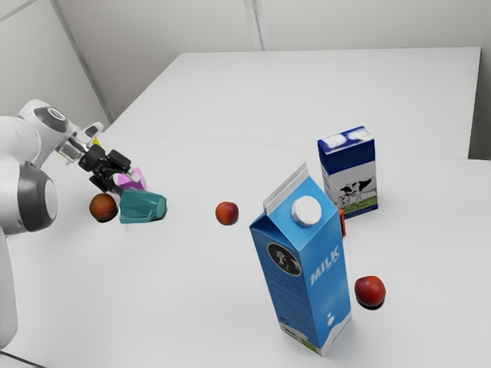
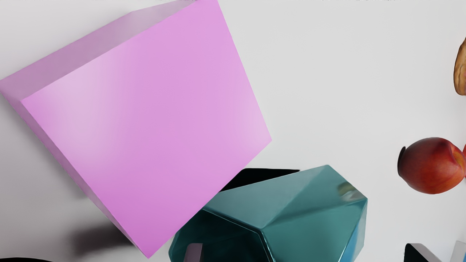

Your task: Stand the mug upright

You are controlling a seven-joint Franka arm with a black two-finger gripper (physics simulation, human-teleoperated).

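White table [image 1: 184,291], mug [image 1: 143,207] near open jaws.

Mug [image 1: 143,207] teal, dk inside. Block [image 2: 145,127] solid pink-lilac. Milk carton [image 1: 307,307] blue w/ wht lettering, wht cap, b/w round badge. Cow carton [image 1: 349,159] dk blue/wht, b/w cows, grn strip. Peach [image 2: 431,167] red-orange. Worktop [image 1: 184,307] off-wht.

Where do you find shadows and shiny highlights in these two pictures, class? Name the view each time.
Wrist view: a soft dark shadow beside the pink block, a pale sheen on its broad face, glossy reflections on the teal mug; exterior view: a small dark shadow under the red fruit near the blue milk carton.
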